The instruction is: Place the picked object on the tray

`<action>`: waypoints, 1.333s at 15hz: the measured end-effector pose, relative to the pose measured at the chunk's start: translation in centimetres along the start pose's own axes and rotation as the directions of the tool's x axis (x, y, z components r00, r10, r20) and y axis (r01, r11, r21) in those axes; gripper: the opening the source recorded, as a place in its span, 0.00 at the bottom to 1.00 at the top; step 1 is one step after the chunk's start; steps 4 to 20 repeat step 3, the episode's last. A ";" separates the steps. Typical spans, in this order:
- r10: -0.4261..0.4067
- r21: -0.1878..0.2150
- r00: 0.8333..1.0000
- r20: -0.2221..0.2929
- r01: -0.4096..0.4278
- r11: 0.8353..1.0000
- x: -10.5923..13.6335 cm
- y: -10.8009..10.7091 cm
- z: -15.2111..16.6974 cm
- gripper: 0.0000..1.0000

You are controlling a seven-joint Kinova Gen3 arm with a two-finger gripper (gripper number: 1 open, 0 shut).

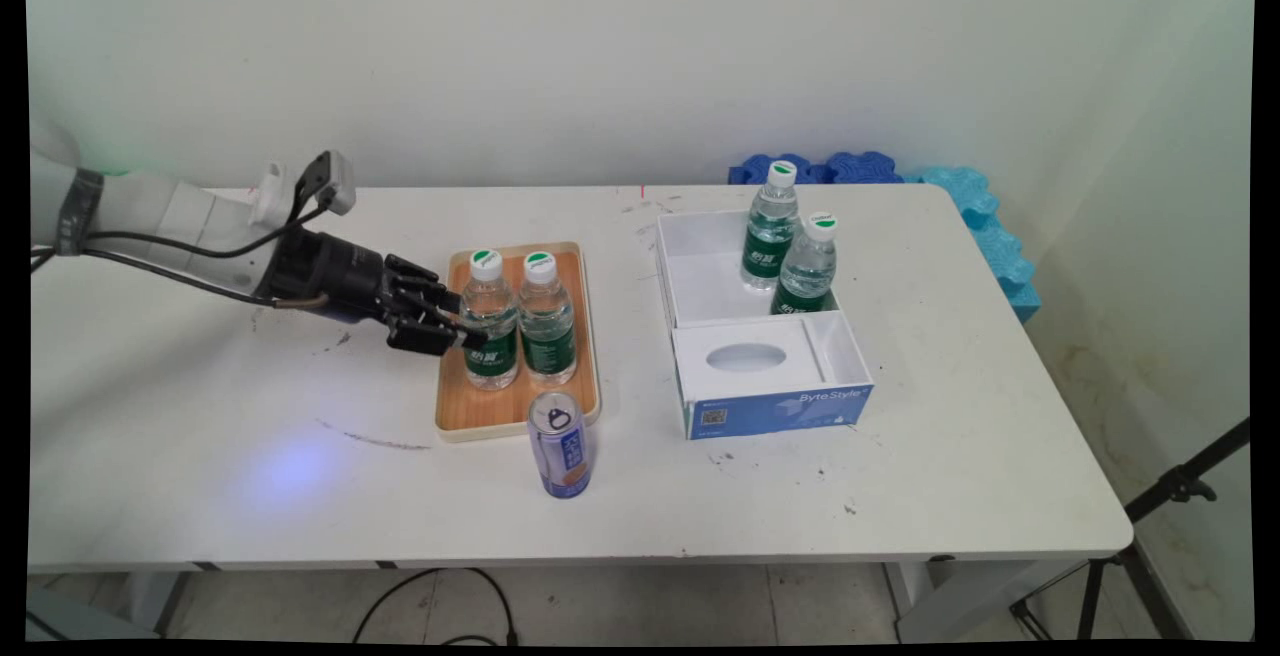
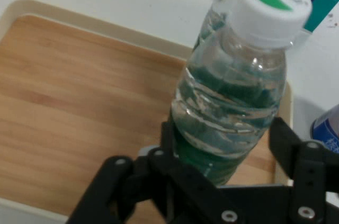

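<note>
Can (image 1: 560, 444) of drink stands nearest the table's (image 1: 200, 456) front edge, just off the front rim of the wooden tray (image 1: 470, 411). On the tray two water bottles stand touching; the gripper (image 1: 455, 321) straddles the left bottle (image 1: 489, 321), one finger (image 2: 288, 147) on either side at label height, though whether they pinch it cannot be told. By the look of it, a release is under way. Open table lies left; the white box (image 1: 765, 376), holding two more bottles (image 1: 788, 251), sits toward the far right corner.
</note>
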State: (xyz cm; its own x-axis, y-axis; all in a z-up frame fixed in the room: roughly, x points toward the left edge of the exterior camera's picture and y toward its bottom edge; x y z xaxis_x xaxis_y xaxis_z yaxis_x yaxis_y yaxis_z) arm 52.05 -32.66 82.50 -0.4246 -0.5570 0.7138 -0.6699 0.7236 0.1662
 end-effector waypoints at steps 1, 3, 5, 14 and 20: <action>0.003 -0.003 1.000 0.001 -0.003 1.000 0.0 0.0 0.2 1.00; 0.008 -0.004 1.000 0.003 -0.008 1.000 -0.1 0.0 0.4 1.00; 0.008 -0.004 1.000 0.003 -0.008 1.000 -0.1 0.0 0.4 1.00; 0.008 -0.004 1.000 0.003 -0.008 1.000 -0.1 0.0 0.4 1.00; 0.008 -0.004 1.000 0.003 -0.008 1.000 -0.1 0.0 0.4 1.00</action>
